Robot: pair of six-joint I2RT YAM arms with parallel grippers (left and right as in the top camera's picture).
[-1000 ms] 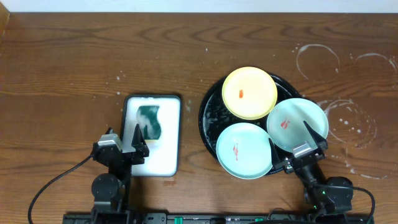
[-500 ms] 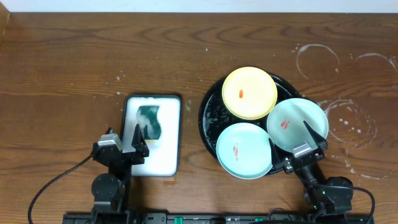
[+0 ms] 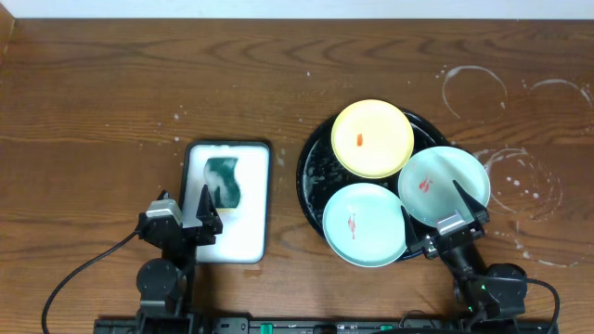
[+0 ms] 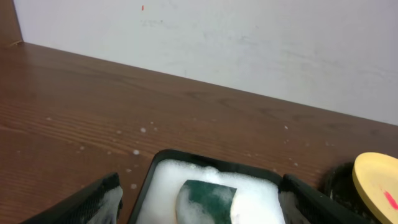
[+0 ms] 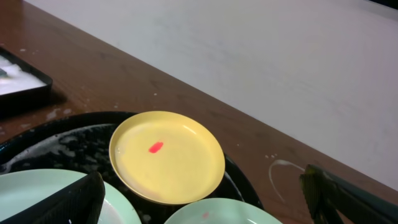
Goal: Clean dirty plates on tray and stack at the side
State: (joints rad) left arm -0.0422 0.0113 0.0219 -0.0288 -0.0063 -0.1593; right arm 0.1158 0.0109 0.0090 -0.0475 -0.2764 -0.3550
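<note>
A round black tray (image 3: pixel 314 169) flecked with suds holds three plates. The yellow plate (image 3: pixel 372 137) with a red-orange smear lies at the back; it also shows in the right wrist view (image 5: pixel 166 155). One mint-green plate (image 3: pixel 364 223) lies at the front and another (image 3: pixel 444 184) at the right, both smeared. My right gripper (image 3: pixel 436 206) is open and empty, at the tray's near right edge over the two green plates. My left gripper (image 3: pixel 186 211) is open and empty, at the near left end of a black sponge tray.
A black rectangular tray (image 3: pixel 227 199) full of white foam holds a green sponge (image 3: pixel 223 181), left of the round tray; both show in the left wrist view (image 4: pixel 208 199). White soap rings (image 3: pixel 506 139) mark the brown table at the right.
</note>
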